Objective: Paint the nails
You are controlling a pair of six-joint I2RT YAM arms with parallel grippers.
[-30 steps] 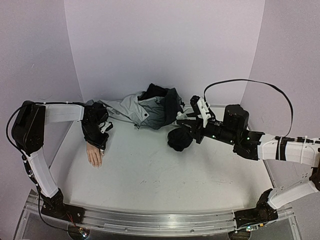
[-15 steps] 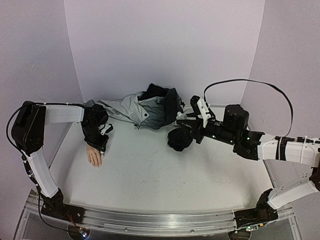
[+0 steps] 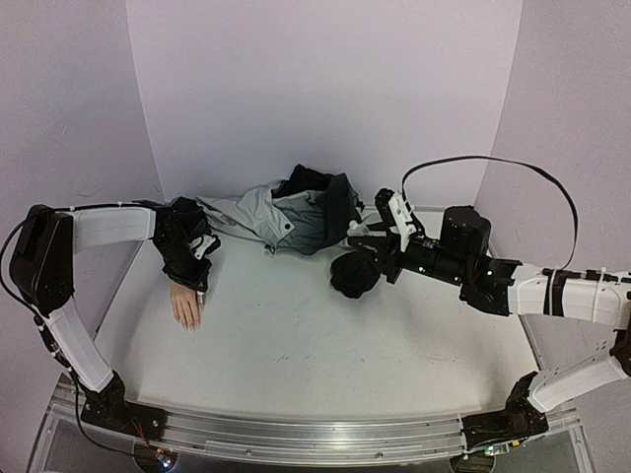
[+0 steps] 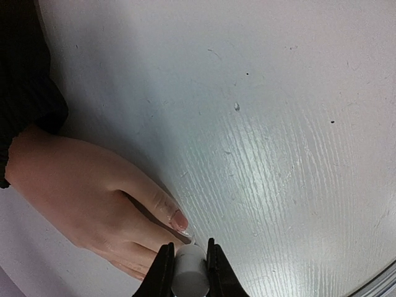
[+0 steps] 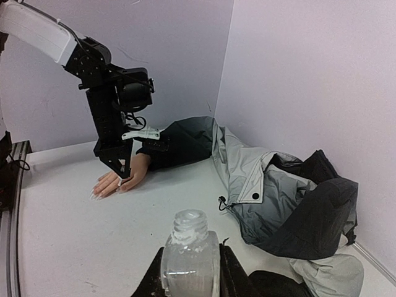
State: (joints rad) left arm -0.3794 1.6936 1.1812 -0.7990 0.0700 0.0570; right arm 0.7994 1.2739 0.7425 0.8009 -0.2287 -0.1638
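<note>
Grey-black jacket (image 3: 296,212) heaped at rear of table (image 3: 296,355), sleeve running left. Mannequin hand (image 3: 185,305) sticks out of the cuff, flat on table, left side. Right gripper (image 5: 190,272) clamped on clear bottle (image 5: 189,247), upright, uncapped. Left gripper (image 4: 189,263) pinches white cylinder (image 4: 189,281) just beside a pink nail; nails (image 4: 179,219) at fingertips.

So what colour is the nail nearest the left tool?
Pink nail, clearest in the left wrist view.

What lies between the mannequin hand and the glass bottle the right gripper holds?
Only bare tabletop separates mannequin hand and glass bottle, in the right wrist view.
</note>
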